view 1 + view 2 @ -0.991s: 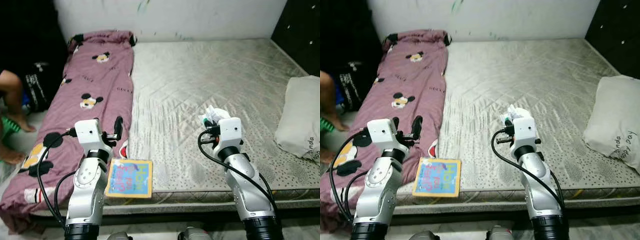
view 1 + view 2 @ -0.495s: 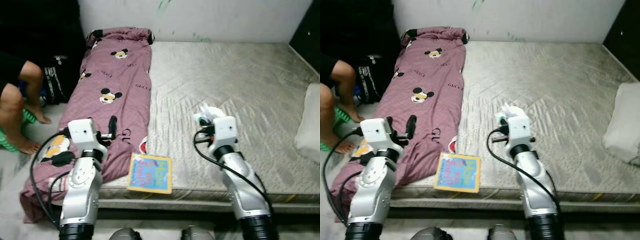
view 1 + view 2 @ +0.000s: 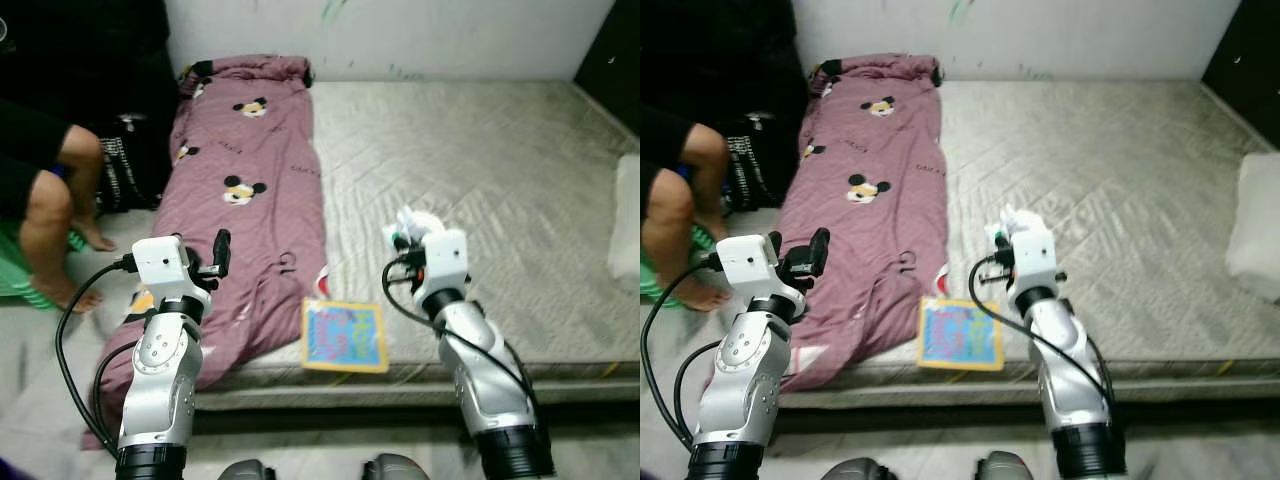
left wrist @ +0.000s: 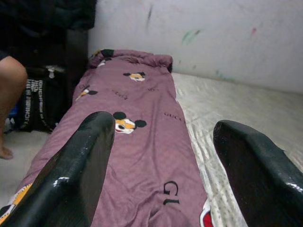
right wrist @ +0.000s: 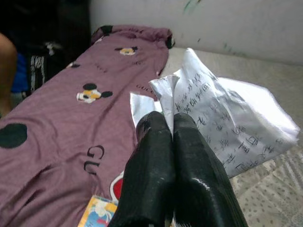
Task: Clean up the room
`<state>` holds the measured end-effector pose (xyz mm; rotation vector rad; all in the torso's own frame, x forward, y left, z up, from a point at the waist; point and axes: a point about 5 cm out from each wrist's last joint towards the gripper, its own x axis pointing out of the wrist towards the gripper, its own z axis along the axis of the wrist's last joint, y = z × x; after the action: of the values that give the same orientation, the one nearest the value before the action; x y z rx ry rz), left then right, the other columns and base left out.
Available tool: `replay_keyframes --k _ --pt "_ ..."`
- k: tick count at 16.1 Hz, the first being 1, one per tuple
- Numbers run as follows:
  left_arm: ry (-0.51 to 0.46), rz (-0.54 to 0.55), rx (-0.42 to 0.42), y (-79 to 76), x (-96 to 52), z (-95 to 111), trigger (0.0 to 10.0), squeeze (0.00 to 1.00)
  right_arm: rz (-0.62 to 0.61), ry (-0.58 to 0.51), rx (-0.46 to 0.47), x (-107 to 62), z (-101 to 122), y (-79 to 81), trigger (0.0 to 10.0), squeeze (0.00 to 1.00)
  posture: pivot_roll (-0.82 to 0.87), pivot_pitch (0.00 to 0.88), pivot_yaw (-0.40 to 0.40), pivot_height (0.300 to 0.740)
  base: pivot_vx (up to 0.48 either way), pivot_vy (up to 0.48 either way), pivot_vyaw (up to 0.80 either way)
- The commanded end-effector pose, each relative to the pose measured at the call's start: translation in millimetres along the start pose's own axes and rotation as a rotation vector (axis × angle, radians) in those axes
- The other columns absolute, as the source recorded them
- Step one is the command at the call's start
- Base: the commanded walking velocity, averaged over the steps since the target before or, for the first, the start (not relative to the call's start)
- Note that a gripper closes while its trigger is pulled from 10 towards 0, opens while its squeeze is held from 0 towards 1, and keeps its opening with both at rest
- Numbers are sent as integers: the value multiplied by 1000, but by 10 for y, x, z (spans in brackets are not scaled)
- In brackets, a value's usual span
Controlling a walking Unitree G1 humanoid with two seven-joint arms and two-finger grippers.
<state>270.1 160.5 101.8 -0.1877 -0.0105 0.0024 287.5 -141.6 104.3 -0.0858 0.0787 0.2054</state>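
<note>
Between your right gripper's [image 5: 173,156] closed fingers sits a crumpled sheet of paper [image 5: 222,118], held above the mattress [image 3: 480,170]. Keep that pinch firm while you look for a bin, since I judge the light paper could slip; no bin or other container is visible yet. Your left gripper [image 4: 161,156] hangs wide open and empty over the purple blanket [image 3: 250,200]. Below and between both grippers, a colourful book [image 3: 345,335] lies at the mattress edge.

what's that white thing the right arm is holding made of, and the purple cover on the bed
The white thing pinched in the right tool looks like thin matte paper: sharp creases and handwritten lines. The purple cover looks like soft woven fabric, probably cotton: it drapes in folds over the mattress edge, with a printed cartoon pattern.
</note>
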Motion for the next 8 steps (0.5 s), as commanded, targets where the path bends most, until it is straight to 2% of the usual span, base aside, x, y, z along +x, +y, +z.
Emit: replay_keyframes --k 1,8 --pt "0 -25 -3 -82 30 1 10000 0 -14 23 -6 -18 -50 -59 10000 0 -98 0 27 740 0 480 0" --pt "-16 -9 -4 -97 90 28 10000 0 28 12 -30 46 -28 -25 10000 0 -101 0 25 740 0 480 0"
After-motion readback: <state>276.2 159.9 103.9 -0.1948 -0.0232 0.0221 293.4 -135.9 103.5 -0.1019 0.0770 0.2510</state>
